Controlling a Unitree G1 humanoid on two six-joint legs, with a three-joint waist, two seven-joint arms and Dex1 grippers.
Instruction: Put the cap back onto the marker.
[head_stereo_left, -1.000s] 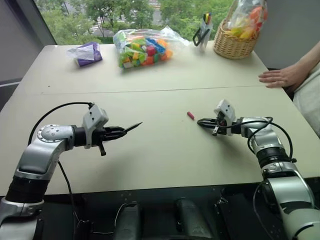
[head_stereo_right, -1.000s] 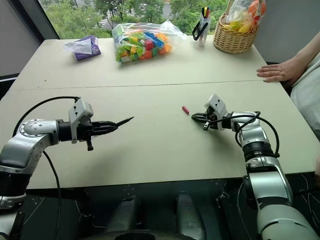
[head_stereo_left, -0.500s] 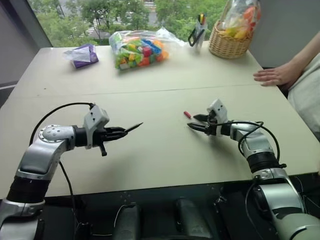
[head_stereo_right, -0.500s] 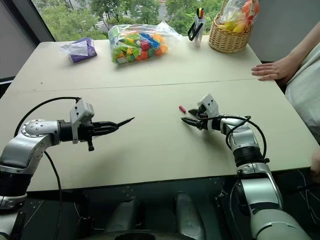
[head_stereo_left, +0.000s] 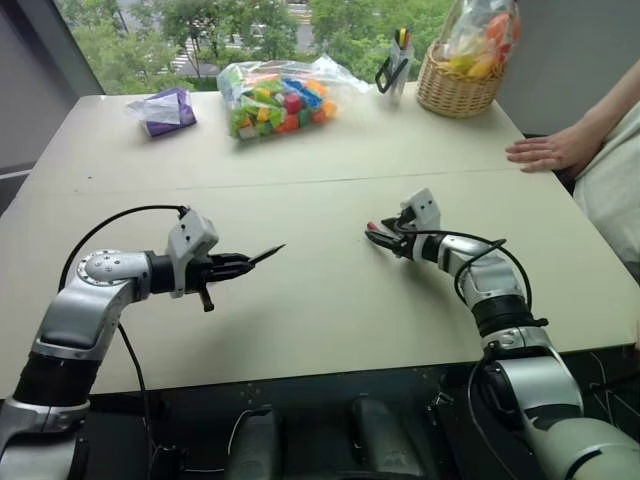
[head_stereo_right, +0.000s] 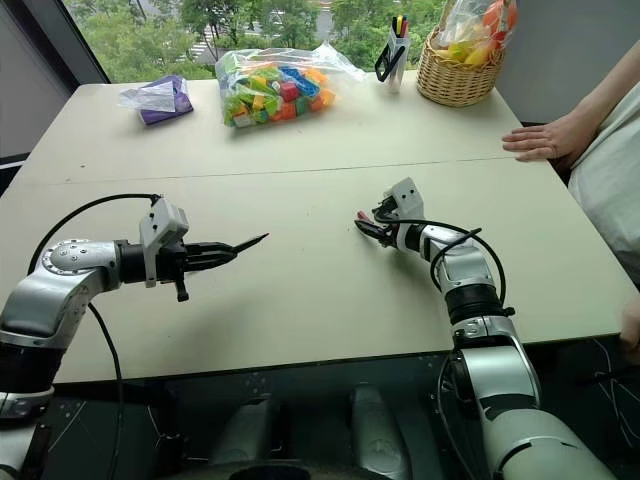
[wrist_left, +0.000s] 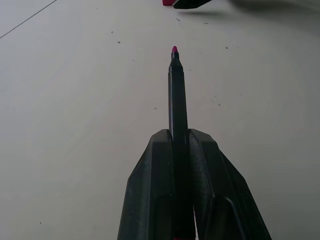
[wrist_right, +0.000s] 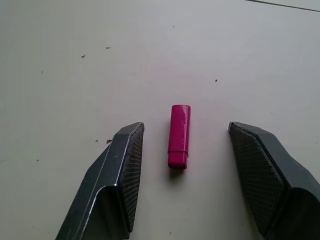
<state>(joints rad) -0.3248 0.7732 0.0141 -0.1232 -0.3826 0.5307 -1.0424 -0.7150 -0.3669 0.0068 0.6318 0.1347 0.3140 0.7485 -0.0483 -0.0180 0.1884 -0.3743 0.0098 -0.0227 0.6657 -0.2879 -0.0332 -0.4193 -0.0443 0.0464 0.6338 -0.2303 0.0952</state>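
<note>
Pink cap (wrist_right: 179, 135) lying on table (head_stereo_left: 330, 300) between spread right fingers (wrist_right: 125, 165), left fingers (wrist_left: 155, 190) clamped on black marker (wrist_left: 178, 100)

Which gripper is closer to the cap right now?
Right. The right gripper is open with the cap lying on the table between its fingers, untouched. The left gripper holds the marker well off to the cap's left.

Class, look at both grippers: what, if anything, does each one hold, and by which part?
The left gripper holds the marker by its rear end, tip pointing out. The right gripper holds nothing; its open fingers straddle the cap lying on the table.
</note>
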